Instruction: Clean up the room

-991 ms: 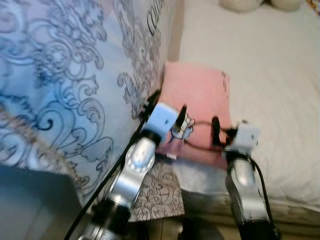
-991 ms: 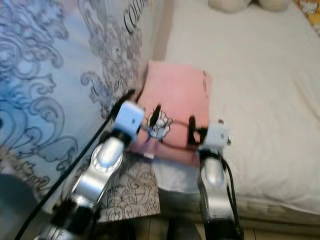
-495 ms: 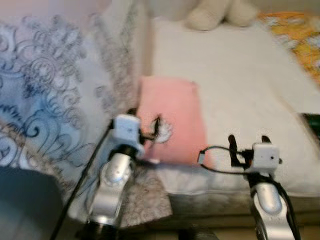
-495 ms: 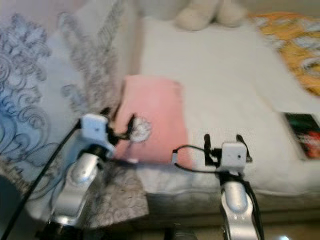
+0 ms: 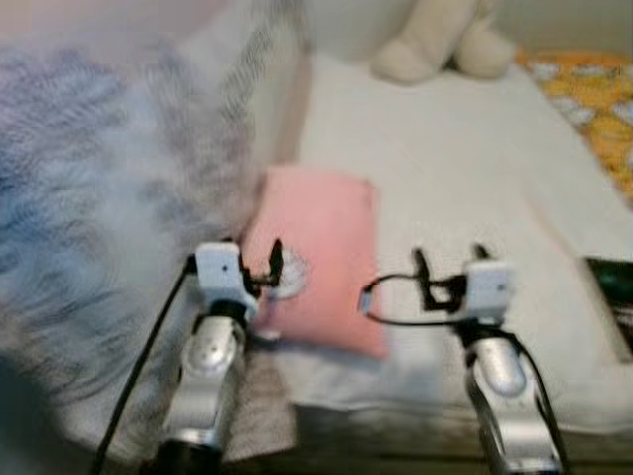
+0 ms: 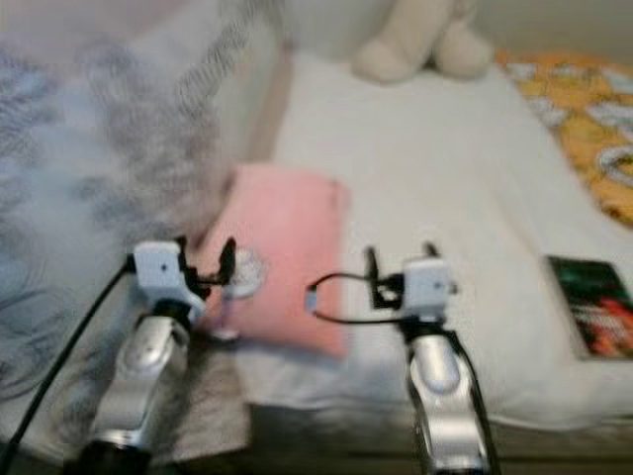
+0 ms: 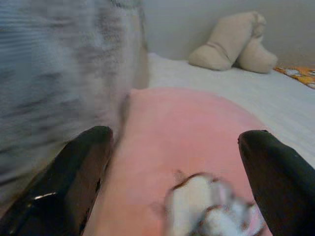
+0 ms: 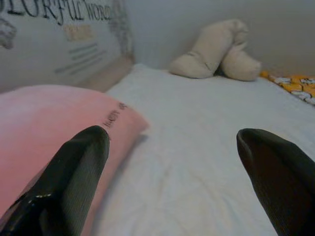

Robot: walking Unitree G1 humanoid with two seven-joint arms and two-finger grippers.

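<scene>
Soft pink rectangular pillow (image 5: 321, 259) lay on white bed (image 5: 475, 178), long axis running away from robot. Left pincer (image 5: 259, 269), open and empty, hovered nearest, over its near-left corner; right pincer (image 5: 447, 267), open, beside it.

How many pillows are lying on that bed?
1 for certain: a pink pillow near the bed's left side, beside the patterned duvet. The beige plush shape by the far wall may be a soft toy or cushion; more could be hidden under the duvet.
</scene>
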